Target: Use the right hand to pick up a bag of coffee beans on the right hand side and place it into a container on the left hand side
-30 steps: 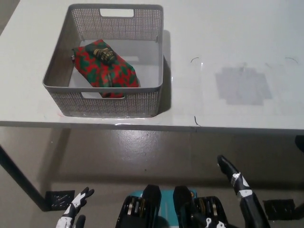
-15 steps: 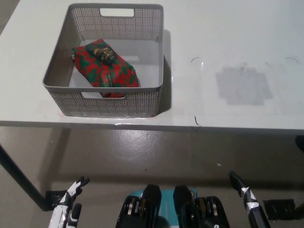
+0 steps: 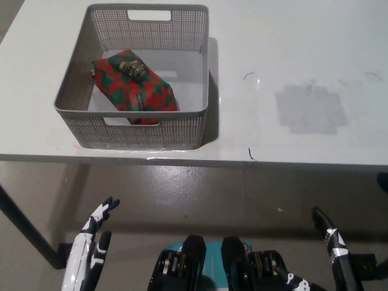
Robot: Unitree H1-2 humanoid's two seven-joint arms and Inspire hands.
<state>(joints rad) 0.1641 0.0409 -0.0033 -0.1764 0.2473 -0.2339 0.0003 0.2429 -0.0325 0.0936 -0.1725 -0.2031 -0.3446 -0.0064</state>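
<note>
**Ana:** Right hand [image 3: 332, 242] is at the bottom right, in front of the edge of the table [image 3: 291, 54]; it holds nothing, but I see only a thin black part of it, so I cannot tell how far the fingers are apart.

**Ben:** And the white one?

**Ana:** Left hand [image 3: 91, 251] is moving at the lower left, also in front of the table; its fingers are spread and it is empty.

**Ben:** Where is the bag of coffee beans [image 3: 134, 85]?

**Ana:** It lies inside the grey mesh basket [image 3: 145, 130] on the left side; red and green pattern, with a dark label near its far end; it lies diagonally on the floor of the basket, its near end against the front wall; nothing else is in the basket.

**Ben:** So the placing looks done?

**Ana:** I judge yes; the right side of the table shows only a grey patch [image 3: 311, 109] and no bag; what is left is to park the arms; for this, keep both hands well clear of the table edge and away from the basket, so nothing knocks it.
</note>
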